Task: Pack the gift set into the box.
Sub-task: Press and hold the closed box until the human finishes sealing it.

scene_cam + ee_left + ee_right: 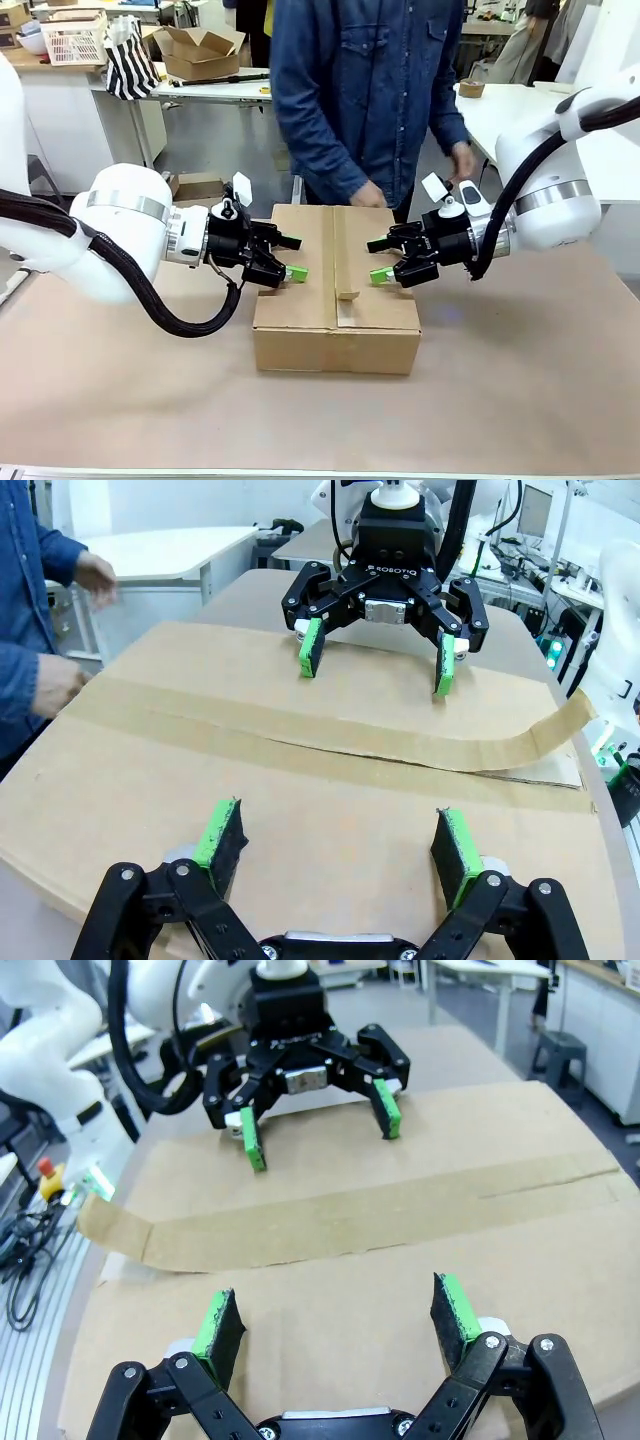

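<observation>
Box (335, 300) in the table's middle, flaps folded down, a tape strip (345, 262) along the centre seam with its near end curling up loose. Gift set presumably inside, hidden under the flaps; cannot tell for certain. Left gripper (283, 262) low over the left flap, jaws wide apart, holding nothing; right gripper (388, 260) facing it over the right flap, jaws likewise spread and empty. One of the person's hands (368, 195) at the far edge of the box, just right of the seam; the other off to the right, away from the box.

Step in hand, by the look of it: pressing flaps flat and sealing. Best done by bearing down evenly on both flaps, pads (222, 838) flat on the cardboard, well off the seam so the tape can be smoothed without snagging. Loose tape end near the front edge: worth avoiding with the fingertips.

Open table (520, 380) to left, right and front of the box; far side crowded by the person. Little room between the two grippers, so inward moves risk contact.
</observation>
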Available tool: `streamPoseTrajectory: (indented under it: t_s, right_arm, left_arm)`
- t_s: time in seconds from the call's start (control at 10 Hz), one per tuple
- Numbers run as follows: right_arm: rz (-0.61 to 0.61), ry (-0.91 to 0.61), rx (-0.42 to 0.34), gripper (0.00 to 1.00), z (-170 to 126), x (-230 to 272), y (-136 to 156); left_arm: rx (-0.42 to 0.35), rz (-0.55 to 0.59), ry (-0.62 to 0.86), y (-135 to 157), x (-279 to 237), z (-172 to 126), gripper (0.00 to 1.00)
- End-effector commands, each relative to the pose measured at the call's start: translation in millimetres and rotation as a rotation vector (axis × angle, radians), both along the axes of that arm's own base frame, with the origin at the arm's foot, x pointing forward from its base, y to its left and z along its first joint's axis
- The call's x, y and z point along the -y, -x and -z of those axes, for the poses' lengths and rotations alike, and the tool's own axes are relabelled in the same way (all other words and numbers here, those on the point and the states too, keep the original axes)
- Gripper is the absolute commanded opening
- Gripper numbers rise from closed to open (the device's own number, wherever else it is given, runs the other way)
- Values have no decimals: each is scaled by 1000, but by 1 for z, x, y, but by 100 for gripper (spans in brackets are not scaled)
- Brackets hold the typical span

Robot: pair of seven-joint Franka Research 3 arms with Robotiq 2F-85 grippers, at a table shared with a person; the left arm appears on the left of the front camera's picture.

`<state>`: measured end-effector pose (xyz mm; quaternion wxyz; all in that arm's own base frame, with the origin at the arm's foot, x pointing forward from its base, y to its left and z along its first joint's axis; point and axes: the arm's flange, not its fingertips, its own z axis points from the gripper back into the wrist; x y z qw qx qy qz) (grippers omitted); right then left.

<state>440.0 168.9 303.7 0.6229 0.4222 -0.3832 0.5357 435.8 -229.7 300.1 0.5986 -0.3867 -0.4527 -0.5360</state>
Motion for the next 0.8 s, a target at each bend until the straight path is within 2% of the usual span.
streamPoseTrajectory:
  t_s: [0.0, 0.7]
  right_arm:
    - [17, 0, 0, 100, 1, 0, 0]
    - [17, 0, 0, 100, 1, 0, 0]
  left_arm:
    - [-4, 0, 0, 1, -1, 2, 100]
    - [-4, 0, 0, 1, -1, 2, 100]
